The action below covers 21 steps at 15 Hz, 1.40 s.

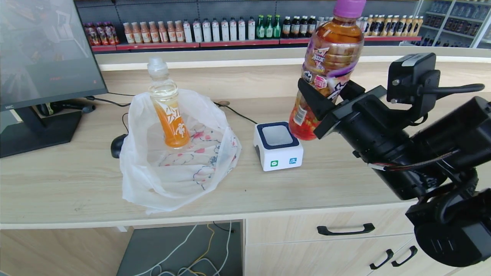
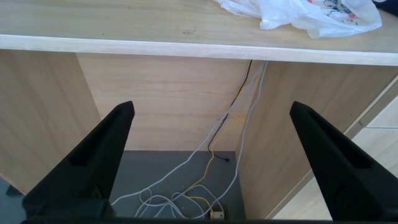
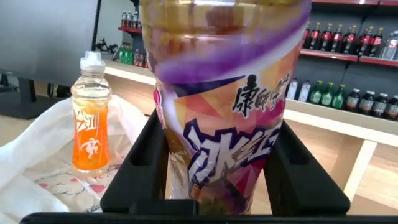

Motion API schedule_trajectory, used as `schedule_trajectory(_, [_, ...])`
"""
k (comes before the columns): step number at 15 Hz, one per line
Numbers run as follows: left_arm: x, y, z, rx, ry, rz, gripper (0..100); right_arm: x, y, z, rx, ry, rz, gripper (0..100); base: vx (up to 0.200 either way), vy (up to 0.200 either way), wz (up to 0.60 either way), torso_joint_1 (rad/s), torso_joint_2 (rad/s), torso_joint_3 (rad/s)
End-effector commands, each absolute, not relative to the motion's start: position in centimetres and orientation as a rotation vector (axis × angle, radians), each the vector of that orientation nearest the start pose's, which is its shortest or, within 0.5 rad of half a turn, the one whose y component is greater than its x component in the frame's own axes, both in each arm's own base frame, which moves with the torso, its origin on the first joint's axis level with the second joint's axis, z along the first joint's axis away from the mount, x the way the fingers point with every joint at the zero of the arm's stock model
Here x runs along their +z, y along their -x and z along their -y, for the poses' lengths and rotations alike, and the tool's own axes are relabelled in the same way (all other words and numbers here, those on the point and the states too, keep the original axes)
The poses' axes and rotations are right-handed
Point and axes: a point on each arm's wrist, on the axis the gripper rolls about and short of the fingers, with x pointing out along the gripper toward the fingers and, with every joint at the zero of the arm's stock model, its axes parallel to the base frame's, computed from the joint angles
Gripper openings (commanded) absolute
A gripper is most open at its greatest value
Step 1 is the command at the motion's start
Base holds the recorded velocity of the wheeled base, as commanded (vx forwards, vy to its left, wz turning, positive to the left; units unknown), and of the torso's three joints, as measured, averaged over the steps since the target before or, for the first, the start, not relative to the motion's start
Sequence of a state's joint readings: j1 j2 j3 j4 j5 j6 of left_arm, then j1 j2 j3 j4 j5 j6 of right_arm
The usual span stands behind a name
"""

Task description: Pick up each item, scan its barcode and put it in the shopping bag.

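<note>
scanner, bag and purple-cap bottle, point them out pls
scanner (image 1: 277, 136), head view, on its grey top window
bag (image 1: 153, 188), head view, on its white front wall
purple-cap bottle (image 1: 333, 42), head view, on the ribbed amber body above the label

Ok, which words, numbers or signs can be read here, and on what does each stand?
Purple-capped drink bottle: large white Chinese characters on the label; its fine print is too small.
Orange drink bottle in the shopping bag: white stylised characters, too blurred to read.
Barcode scanner: a green and a blue icon, no words.
Monitor: corner letters too small.
</note>
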<state>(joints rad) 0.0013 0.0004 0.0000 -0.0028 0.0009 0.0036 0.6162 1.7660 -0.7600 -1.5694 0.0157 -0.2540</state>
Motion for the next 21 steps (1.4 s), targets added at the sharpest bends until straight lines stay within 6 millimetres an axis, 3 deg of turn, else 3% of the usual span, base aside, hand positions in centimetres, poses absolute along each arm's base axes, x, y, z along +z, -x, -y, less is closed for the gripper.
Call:
schedule_trajectory(1, [7.6, 2.3, 0.0, 0.003, -0.005, 0.003, 100, 24.6, -24.0, -17.1, 0.518, 0.057, 0.625, 0, 0.000, 0.000, 0.00, 0.000, 0.00, 0.000])
schedule_trajectory(6, [7.6, 2.3, 0.0, 0.003, -0.005, 0.003, 100, 22.3, -22.9, -16.8, 0.467, 0.027, 0.502, 0, 0.000, 0.000, 0.00, 0.000, 0.00, 0.000])
schedule_trajectory(9, [7.6, 2.3, 0.0, 0.003, -0.005, 0.002, 100, 22.1, -23.1, -16.5, 0.365, -0.083, 0.453, 0, 0.000, 0.000, 0.00, 0.000, 0.00, 0.000])
schedule_trajectory(16, [7.6, 2.3, 0.0, 0.003, -0.002, 0.003, 100, 22.8, -23.7, -16.7, 0.352, -0.081, 0.482, 0, 0.000, 0.000, 0.00, 0.000, 0.00, 0.000])
schedule_trajectory(21, [7.6, 2.3, 0.0, 0.003, 0.000, 0.003, 100, 22.8, -23.8, -16.8, 0.352, -0.084, 0.483, 0, 0.000, 0.200, 0.00, 0.001, 0.00, 0.005])
